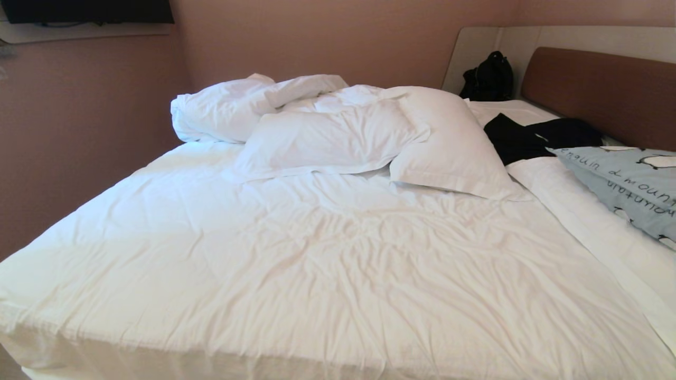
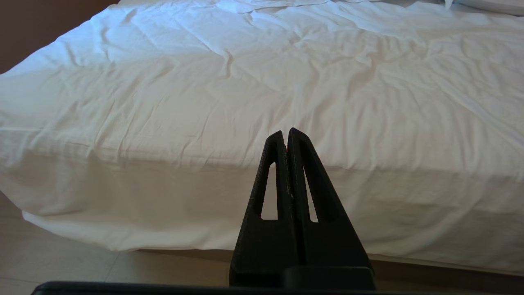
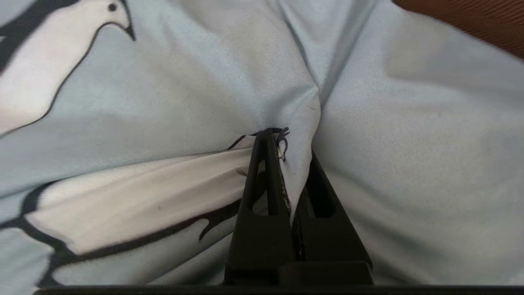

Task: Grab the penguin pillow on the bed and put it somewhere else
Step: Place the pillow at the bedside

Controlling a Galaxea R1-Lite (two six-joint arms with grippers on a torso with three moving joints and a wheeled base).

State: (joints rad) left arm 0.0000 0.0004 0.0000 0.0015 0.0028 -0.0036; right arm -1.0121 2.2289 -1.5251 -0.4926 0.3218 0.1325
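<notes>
Penguin pillow (image 1: 631, 187) is seen at the far right of the bed (image 1: 317, 253), close under the brown headboard (image 1: 602, 92), and is cut off by the right edge of the head view. Its long axis appears to run along the headboard, from the far side of the bed toward the near side, with the line of dark lettering read along that direction; how far it extends cannot be told.

The right gripper (image 3: 292, 153) is clamped together on a pinched fold of the pillow's light-blue cover, right against the fabric, beside a printed penguin. The right arm is therefore the nearer one by far.

The left gripper (image 2: 285, 135) is held with its fingers pressed together, empty, low in front of the near edge of the bed, well apart from the pillow.

Any carry is judged to lead leftward, toward the open white duvet (image 1: 296, 248).
</notes>
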